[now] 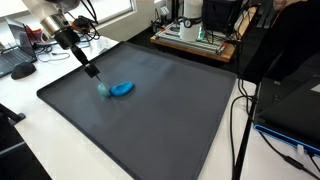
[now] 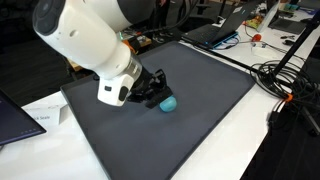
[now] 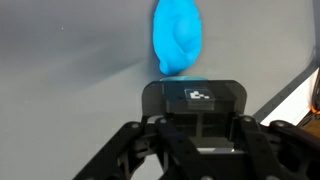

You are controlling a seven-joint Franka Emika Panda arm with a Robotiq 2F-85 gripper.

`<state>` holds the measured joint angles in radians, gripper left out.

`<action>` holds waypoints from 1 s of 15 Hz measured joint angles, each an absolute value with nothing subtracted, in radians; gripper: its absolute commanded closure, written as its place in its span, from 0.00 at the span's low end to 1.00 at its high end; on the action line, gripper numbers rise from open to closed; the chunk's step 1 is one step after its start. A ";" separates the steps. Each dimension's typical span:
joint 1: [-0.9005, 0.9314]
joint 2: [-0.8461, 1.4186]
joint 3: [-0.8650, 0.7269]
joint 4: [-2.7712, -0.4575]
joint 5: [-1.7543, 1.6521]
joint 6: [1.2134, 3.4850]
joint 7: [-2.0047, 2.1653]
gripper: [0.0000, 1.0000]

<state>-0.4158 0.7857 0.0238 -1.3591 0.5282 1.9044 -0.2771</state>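
A bright blue soft lump point(image 1: 122, 89) lies on a dark grey mat point(image 1: 170, 120) and shows in the first exterior view; it also appears as the blue lump point(image 2: 168, 103) on the mat point(image 2: 210, 100). My gripper point(image 3: 200, 112) is shut on a teal thing. In the wrist view the teal thing's front edge meets the near end of the blue lump point(image 3: 178, 38). In the exterior views the gripper point(image 1: 92, 72) reaches down with the teal thing, and the gripper point(image 2: 152, 92) is partly hidden by the white arm.
The mat's edges drop onto a white table point(image 1: 230, 140). A rack of equipment point(image 1: 200, 32) stands at the back, a black case point(image 1: 290, 110) and cables lie at one side, and a laptop point(image 2: 215, 32) and cables point(image 2: 290, 75) border the mat.
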 measured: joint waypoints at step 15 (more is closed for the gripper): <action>-0.479 0.657 0.014 -1.536 0.642 1.964 -0.448 0.78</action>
